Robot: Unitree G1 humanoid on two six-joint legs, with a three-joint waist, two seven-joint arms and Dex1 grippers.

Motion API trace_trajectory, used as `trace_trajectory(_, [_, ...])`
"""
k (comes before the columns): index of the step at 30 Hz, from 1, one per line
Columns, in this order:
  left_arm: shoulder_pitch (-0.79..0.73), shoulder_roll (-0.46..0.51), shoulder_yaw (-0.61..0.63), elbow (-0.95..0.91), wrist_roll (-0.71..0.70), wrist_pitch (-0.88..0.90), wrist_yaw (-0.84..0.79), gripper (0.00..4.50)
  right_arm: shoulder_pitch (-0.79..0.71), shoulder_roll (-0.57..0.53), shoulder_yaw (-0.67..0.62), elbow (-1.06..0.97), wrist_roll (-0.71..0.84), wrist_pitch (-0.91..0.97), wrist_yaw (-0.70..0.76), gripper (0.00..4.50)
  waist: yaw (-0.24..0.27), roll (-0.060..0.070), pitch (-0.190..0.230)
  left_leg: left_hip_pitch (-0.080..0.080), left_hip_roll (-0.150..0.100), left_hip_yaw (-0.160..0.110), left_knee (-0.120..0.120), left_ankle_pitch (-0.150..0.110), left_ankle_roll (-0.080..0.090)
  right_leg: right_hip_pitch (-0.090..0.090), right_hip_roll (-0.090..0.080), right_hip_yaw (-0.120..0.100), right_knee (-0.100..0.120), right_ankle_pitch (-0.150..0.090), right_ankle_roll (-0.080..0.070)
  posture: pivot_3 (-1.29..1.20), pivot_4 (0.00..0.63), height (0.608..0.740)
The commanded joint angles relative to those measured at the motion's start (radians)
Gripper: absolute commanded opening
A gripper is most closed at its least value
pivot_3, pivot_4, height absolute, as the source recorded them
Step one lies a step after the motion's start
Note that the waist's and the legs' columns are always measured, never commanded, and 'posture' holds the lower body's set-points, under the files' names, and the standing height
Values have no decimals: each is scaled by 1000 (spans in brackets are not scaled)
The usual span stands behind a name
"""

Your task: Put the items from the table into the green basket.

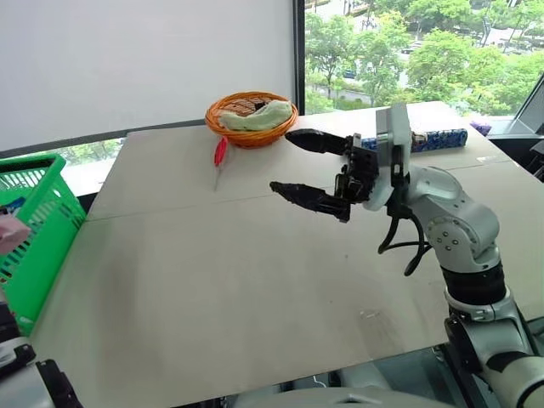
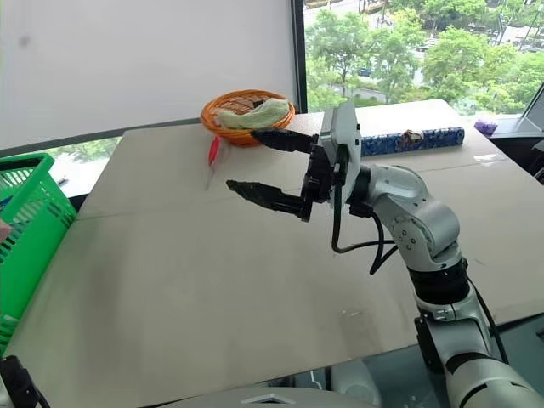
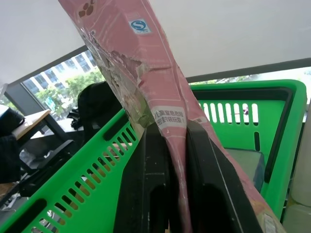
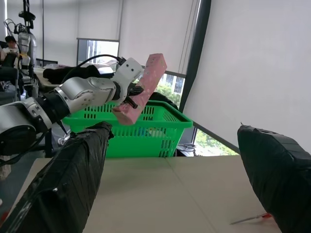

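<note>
ITEM: pink box. Long, slim. Clamped near its lower end between fingers of left gripper, which is closed tight on it. Long axis tilted, upper end raised. Box hangs over rim of green basket, above its opening; drop looks like next move (judgement). Left arm nearer basket by far.

ITEM: right gripper. Jaws wide apart, nothing held. Raised over table mid-span, pointing toward robot's left, well apart from basket.

CONTAINER: green basket, off table's left edge. Contents: something pale on the floor inside, can't ID; bottle can't be made out.

CONTAINER: orange wicker basket, far side of table. Holds pale green cloth-like item. Not the target.
</note>
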Motion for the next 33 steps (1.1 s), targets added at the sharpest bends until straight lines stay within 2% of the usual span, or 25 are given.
trace_trajectory(1, [36,83,95,56,64,-24,91,14,-25,11,-5,-4,4,-14,5,4500,-4,0,0,0,0,0,0,0,0,-1,0,0,0,0,0,-13,0,740])
trace_trajectory(7, [89,132,103,121,56,-60,97,14,-13,19,0,-3,-3,-22,16,4500,-11,2,0,0,1,1,-4,0,0,-4,0,0,-1,1,-3,-12,0,740])
trace_trajectory(14, [119,109,89,96,31,-68,83,14,-1,23,9,-2,-14,-29,28,4500,-11,6,-1,1,1,2,-4,0,0,-4,0,0,0,2,-3,-7,0,740])
trace_trajectory(16, [115,98,82,80,26,-72,83,905,3,23,12,-1,-17,-32,31,4500,-10,6,-1,1,1,2,-4,0,0,-4,0,0,0,2,-3,-3,0,740])
trace_trajectory(18, [109,91,81,71,26,-76,91,1408,5,24,13,1,-20,-34,33,4500,-2,6,-1,1,1,2,-4,0,0,-4,0,0,0,2,-3,-3,0,740])
trace_trajectory(19, [109,89,81,68,26,-75,93,1969,6,23,13,1,-21,-35,35,4500,3,6,-2,1,1,2,-4,0,0,-4,0,0,0,2,-3,-5,0,740])
trace_trajectory(20, [107,87,82,66,25,-72,95,2199,6,22,12,2,-23,-37,36,4500,9,5,-2,0,1,1,-4,0,0,-4,0,-1,-1,2,-3,-5,0,740])
trace_trajectory(24, [84,69,94,76,13,-46,114,4134,9,22,13,8,-32,-44,33,4500,52,-1,-5,-1,0,1,-3,0,0,-4,-1,-2,-2,2,-4,-5,0,740])
trace_trajectory(25, [88,74,85,80,19,-46,107,4460,9,22,12,9,-32,-43,33,4500,59,-1,-6,-1,0,1,-3,0,0,-4,-1,-2,-3,3,-5,-5,0,740])
trace_trajectory(33, [50,65,51,103,-1,-115,66,4460,8,19,6,9,-33,-40,28,4500,113,-8,-10,-1,0,1,-2,0,0,-3,-1,-3,-3,4,-7,-5,0,740])
